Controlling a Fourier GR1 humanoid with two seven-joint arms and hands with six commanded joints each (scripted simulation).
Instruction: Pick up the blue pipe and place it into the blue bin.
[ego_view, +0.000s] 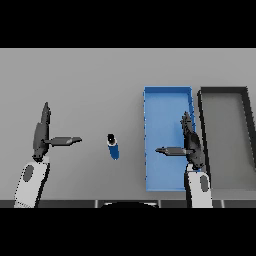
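Both hands sit low toward the near edge of the surface (90, 75), fingers straight and empty. Left hand (42, 135) has its thumb aimed at the blue pipe (113, 146), which lies between the hands, its long axis running roughly near-to-far. Right hand (190, 142) hovers over the blue bin (167, 97); a dark bin (222, 91) sits beside it. Left looks slightly nearer, with open room around the pipe.
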